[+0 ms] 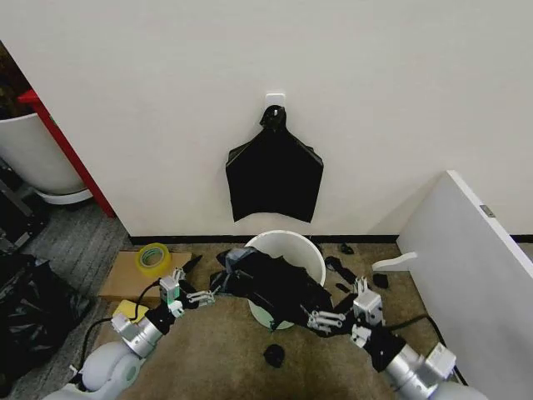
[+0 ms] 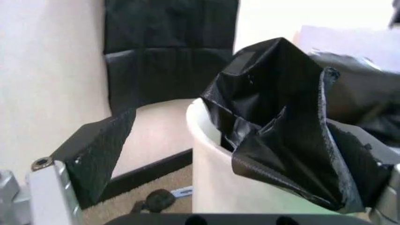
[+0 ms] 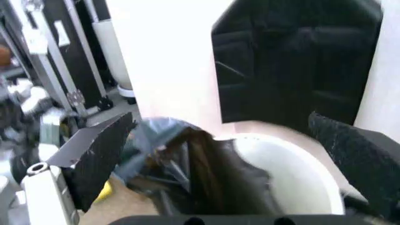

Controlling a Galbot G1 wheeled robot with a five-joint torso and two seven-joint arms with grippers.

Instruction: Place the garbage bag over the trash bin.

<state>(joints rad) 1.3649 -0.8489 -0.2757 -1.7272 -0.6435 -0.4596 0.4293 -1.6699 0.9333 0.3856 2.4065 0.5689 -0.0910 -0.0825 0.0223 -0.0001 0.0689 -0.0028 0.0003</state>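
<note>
2 end effectors (left, right) flank the garbage bag.

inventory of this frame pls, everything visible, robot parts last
garbage bag: 1, black, draped over the bin's near rim
trash bin: 1, white, on the carpet by the wall
bag bundle: 1, black, hanging on the wall above the bin
tape roll: 1, yellow, on the cardboard, left of the bin
cardboard: 1, brown, flat on the floor
black scraps: several, on the carpet around the bin
white panel: 1, right
large container: 1, white, far left
left gripper: open, at the bag's left edge
right gripper: open, at the bag's right edge
</note>
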